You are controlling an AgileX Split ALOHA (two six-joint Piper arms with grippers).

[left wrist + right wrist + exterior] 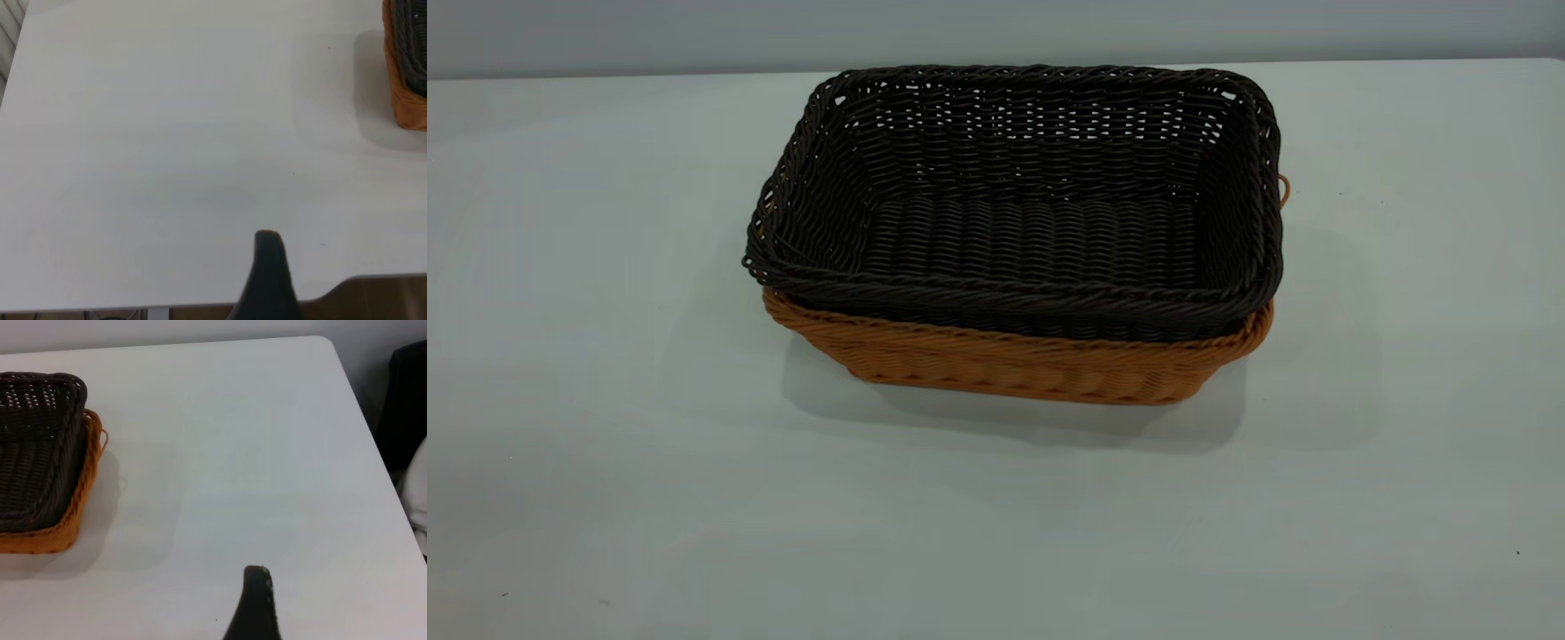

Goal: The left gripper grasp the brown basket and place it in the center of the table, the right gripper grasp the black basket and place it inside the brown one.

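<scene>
The black basket (1032, 204) sits nested inside the brown basket (1014, 364) in the middle of the table (605, 444). Only the brown basket's lower wall and one small loop handle show below and beside the dark rim. Neither gripper shows in the exterior view. My left gripper (268, 273) shows only as a dark tip over bare table near the table's edge, far from the baskets' corner (408, 80). My right gripper (257, 603) also shows only as a dark tip over bare table, well apart from the nested baskets (40, 453). Neither gripper holds anything.
The table's edge and rounded corner (320, 343) lie beyond the right gripper. A dark object (408, 400) stands off the table past that edge. The table edge and brown floor (380, 293) show beside the left gripper.
</scene>
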